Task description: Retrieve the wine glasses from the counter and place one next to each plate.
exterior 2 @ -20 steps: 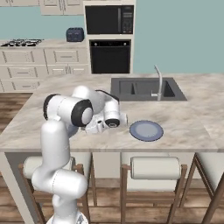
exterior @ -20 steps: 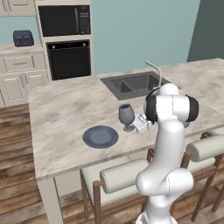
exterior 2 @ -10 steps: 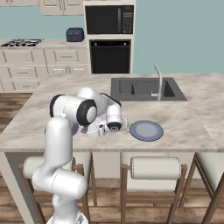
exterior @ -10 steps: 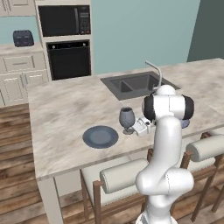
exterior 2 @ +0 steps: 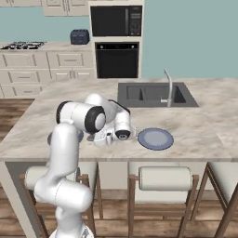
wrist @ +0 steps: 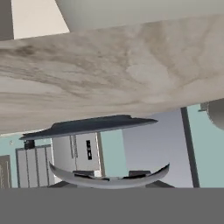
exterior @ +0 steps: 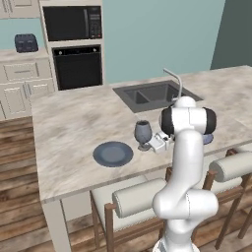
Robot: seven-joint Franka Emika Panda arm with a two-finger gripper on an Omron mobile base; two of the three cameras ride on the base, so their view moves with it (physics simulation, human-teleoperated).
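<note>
A smoky grey-blue wine glass [exterior: 143, 133] stands upright just right of a round grey-blue plate [exterior: 113, 153] on the marble island [exterior: 69, 123]. My gripper [exterior: 150, 142] lies low and level at its stem, shut on it. Behind my arm, part of a second plate [exterior: 209, 139] shows. In the right base view my gripper [exterior 2: 111, 137] sits left of the plate [exterior 2: 155, 138]. The hand view is rolled over: the glass [wrist: 109, 180] curves across close in front, with the plate [wrist: 87, 125] edge-on beyond. The counter [exterior: 15, 55] runs along the back wall.
A dark sink [exterior: 152, 94] with a faucet [exterior: 174, 81] is set in the island behind the glass. Cushioned stools [exterior: 142, 202] line the island's near edge around my base. A black oven [exterior: 78, 66] and a toaster [exterior: 25, 43] stand at the far wall.
My hand has sunk a little with the wine glass in it and edged slightly toward the plate. The plates have not moved.
</note>
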